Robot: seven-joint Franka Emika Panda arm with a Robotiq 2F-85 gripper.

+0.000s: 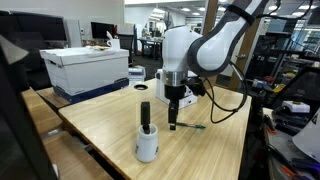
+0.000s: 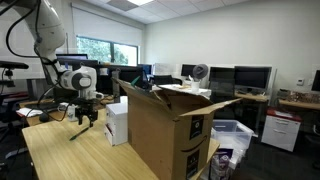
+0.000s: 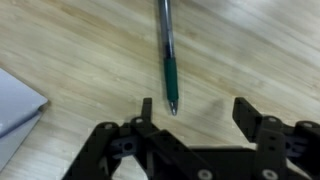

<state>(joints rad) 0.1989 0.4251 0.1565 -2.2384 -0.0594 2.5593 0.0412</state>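
Note:
A green pen (image 3: 167, 60) with a silver tip lies on the light wooden table (image 3: 80, 50), running away from me in the wrist view. My gripper (image 3: 196, 110) hangs just above the table with its jaws wide apart and nothing between them. The pen's tip reaches just inside the gap, close to the left finger (image 3: 147, 108) and far from the right one. In an exterior view the gripper (image 1: 172, 122) points straight down at the table, with the pen (image 1: 192, 127) beside it. It also shows small in an exterior view (image 2: 85, 118).
A white cup (image 1: 147, 147) holding a black marker stands near the table's front edge. A white box (image 1: 85, 68) sits at the far end. A large open cardboard box (image 2: 170, 130) stands on the table. A pale flat corner (image 3: 15, 105) shows at the wrist view's left.

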